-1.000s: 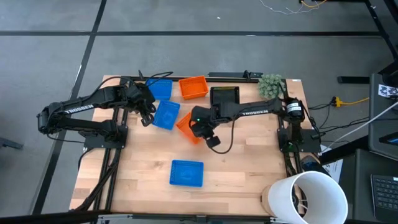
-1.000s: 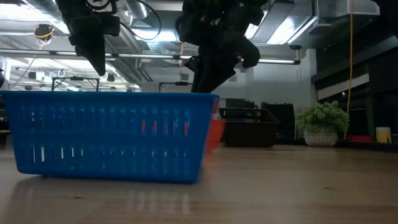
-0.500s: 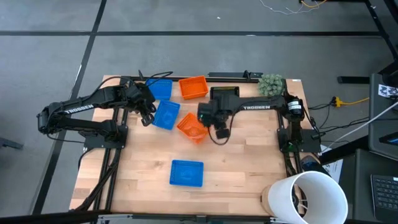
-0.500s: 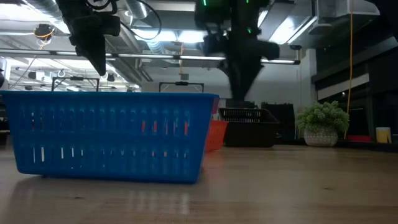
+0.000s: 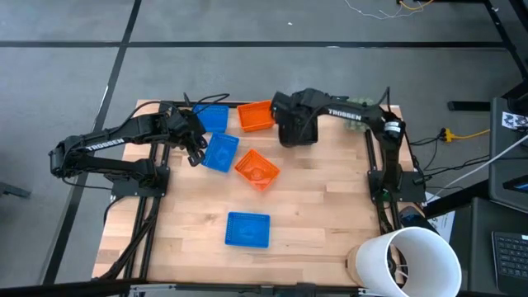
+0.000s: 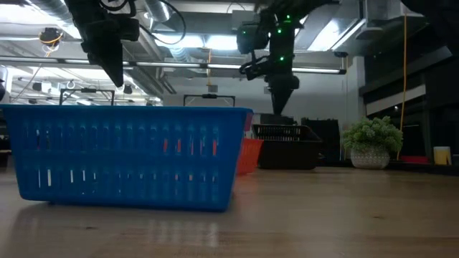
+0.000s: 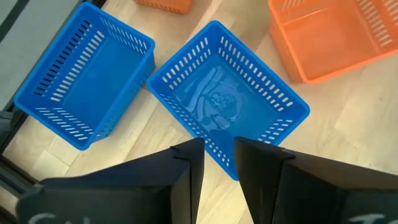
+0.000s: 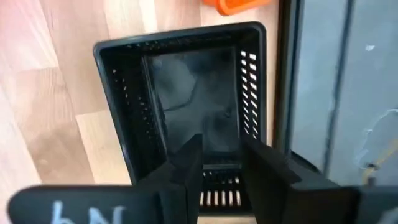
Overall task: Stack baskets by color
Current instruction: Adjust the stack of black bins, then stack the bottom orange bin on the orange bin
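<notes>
Three blue baskets lie on the table: one at the far left (image 5: pixel 213 118), one tilted beside it (image 5: pixel 220 152) (image 7: pixel 227 102), one near the front (image 5: pixel 247 229) (image 6: pixel 129 158). Two orange baskets rest at the far edge (image 5: pixel 256 115) and in the middle (image 5: pixel 256 168). A black basket (image 8: pixel 186 93) (image 6: pixel 287 147) stands right of the far orange one. My right gripper (image 8: pixel 221 162) (image 6: pixel 278 104) hangs open, pointing down just above the black basket's short wall. My left gripper (image 7: pixel 217 168) (image 5: pixel 194 153) is open, raised over the tilted blue basket's near corner.
A large white bucket (image 5: pixel 408 260) stands at the near right corner. A small green plant (image 5: pixel 359 111) (image 6: pixel 371 143) sits at the far right corner, close to the black basket. Bare wood lies between the middle orange basket and the right edge.
My right gripper has gone from over the middle orange basket toward the table's far edge and right, rising a little and rolling its wrist, and now stands over the black basket. The orange basket stays flat on the table.
</notes>
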{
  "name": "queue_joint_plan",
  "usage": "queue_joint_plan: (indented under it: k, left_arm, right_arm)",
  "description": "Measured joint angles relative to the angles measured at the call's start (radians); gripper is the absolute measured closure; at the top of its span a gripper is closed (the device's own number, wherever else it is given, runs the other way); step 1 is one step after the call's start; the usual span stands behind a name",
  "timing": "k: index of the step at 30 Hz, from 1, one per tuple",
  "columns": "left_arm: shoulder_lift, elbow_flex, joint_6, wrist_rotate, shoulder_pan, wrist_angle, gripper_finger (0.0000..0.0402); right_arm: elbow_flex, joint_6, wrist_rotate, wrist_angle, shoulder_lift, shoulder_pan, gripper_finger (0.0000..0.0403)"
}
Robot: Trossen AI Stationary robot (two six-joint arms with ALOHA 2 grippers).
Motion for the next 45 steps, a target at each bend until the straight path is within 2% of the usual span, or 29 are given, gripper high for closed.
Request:
queue_joint_plan:
  k: [2,8,13,20,28,31,41,43,45]
  left_arm:
    - [0.0,0.0,0.0,0.0,0.0,0.0,0.0323]
    - [0.0,0.0,0.0,0.0,0.0,0.0,0.0323]
    - [0.0,0.0,0.0,-0.001,0.0,-0.001,0.0323]
    - [0.0,0.0,0.0,-0.001,0.0,-0.001,0.0323]
    - [0.0,0.0,0.0,-0.001,0.0,-0.001,0.0323]
    - [0.0,0.0,0.0,-0.001,0.0,-0.001,0.0323]
    - [0.0,0.0,0.0,-0.001,0.0,-0.002,0.0323]
    - [0.0,0.0,0.0,-0.001,0.0,-0.002,0.0323]
    - [0.0,0.0,0.0,-0.001,0.0,-0.001,0.0323]
  right_arm:
    - [-0.005,-0.011,-0.031,0.011,0.0,-0.034,0.0298]
    - [0.001,-0.052,-0.033,0.064,0.0,-0.095,0.0297]
    - [0.003,-0.104,-0.117,0.059,0.001,-0.102,0.0289]
    - [0.004,-0.152,-0.109,0.092,0.004,-0.103,0.0288]
    - [0.005,-0.155,-0.13,0.116,0.051,-0.112,0.0288]
    - [0.004,-0.156,-0.097,0.128,0.077,-0.119,0.0288]
    - [0.004,-0.16,-0.108,0.169,0.084,-0.123,0.0288]
    - [0.005,-0.16,-0.147,0.19,0.084,-0.123,0.0288]
    - [0.006,-0.157,-0.247,0.234,0.084,-0.12,0.0288]
